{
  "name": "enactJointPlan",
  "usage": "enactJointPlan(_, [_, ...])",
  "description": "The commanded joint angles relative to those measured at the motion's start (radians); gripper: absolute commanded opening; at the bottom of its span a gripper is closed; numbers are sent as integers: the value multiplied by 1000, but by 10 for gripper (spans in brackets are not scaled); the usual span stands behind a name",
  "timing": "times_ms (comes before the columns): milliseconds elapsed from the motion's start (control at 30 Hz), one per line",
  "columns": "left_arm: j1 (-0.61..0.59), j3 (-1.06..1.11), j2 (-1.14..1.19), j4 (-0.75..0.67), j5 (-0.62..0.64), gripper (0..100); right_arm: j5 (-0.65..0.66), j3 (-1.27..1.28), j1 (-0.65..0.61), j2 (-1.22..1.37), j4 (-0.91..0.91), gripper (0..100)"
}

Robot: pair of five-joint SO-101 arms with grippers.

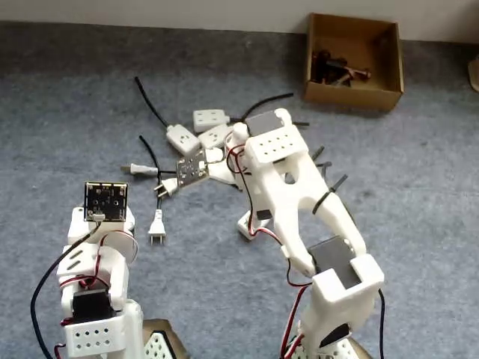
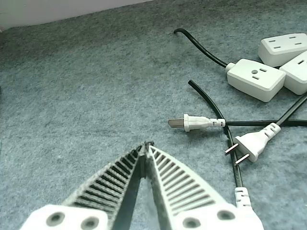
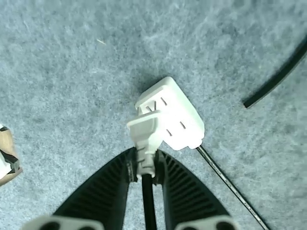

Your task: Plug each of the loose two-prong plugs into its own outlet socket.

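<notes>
In the right wrist view my right gripper (image 3: 145, 157) is shut on a white two-prong plug (image 3: 143, 134) by its body, black cord trailing back between the fingers. The plug's nose rests against the face of a white outlet block (image 3: 175, 115); its prongs are hidden. My left gripper (image 2: 146, 144) is shut and holds nothing, low over the carpet. Ahead of it lie loose plugs: one (image 2: 189, 123) on its side, one (image 2: 252, 143) with both prongs showing, and a third (image 2: 241, 196) at the edge. Beyond them sit three outlet blocks (image 2: 254, 79), (image 2: 283, 48), (image 2: 300, 72).
A cardboard box (image 1: 353, 61) with dark parts stands at the back right of the grey carpet. Black cords (image 1: 150, 101) cross around the outlets. The right arm (image 1: 277, 149) stretches over the middle; the left arm (image 1: 101, 247) sits folded at the front left.
</notes>
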Motion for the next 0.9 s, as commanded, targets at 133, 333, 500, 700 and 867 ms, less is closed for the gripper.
enactJointPlan(133, [-2, -28, -12, -5, 5, 7, 48, -8, 13, -16, -18, 5])
enactJointPlan(333, [-1, -28, -12, -5, 5, 7, 54, -8, 12, -16, -28, 5])
enactJointPlan(500, [18, -5, -12, -32, -9, 7, 55, -8, 7, -15, -51, 5])
enactJointPlan(700, [18, 16, -12, -64, -34, 7, 55, -5, 2, -15, -51, 5])
enactJointPlan(867, [18, 18, -12, -66, -34, 7, 83, 2, -4, -15, -50, 5])
